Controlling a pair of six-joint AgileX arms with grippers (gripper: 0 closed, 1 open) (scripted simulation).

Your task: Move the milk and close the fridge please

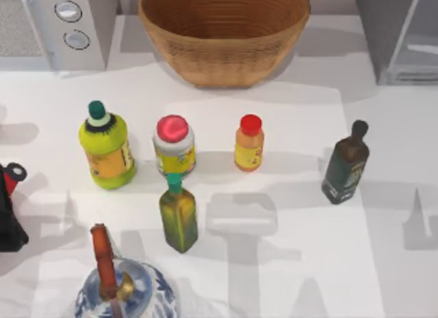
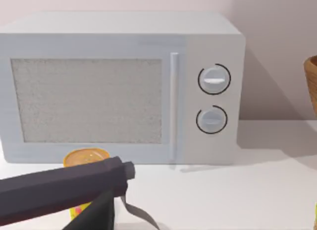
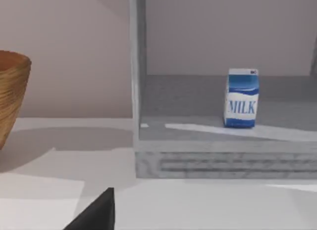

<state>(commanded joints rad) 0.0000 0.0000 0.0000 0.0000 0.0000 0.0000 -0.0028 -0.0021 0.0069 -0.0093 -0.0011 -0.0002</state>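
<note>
Surveying by view:
Top view: fridge (image 1: 400, 37) at the table's (image 1: 383, 195) far right corner, door open; microwave (image 1: 51, 27) far left; one basket (image 1: 224, 32) between; five bottles and jars, one orange red-capped bottle (image 1: 249, 143) among them.
Left wrist view: microwave (image 2: 121, 89) ahead, two dials; left gripper's dark finger (image 2: 64, 190) low in view; jaws state cannot tell.
Right wrist view: one milk (image 3: 241, 98) carton upright on the fridge (image 3: 218, 156) floor, ahead and to the right; right gripper's finger tip (image 3: 96, 215) visible; jaws state cannot tell.
Judgement: right arm nearer; milk's long axis vertical, so approach level.
</note>
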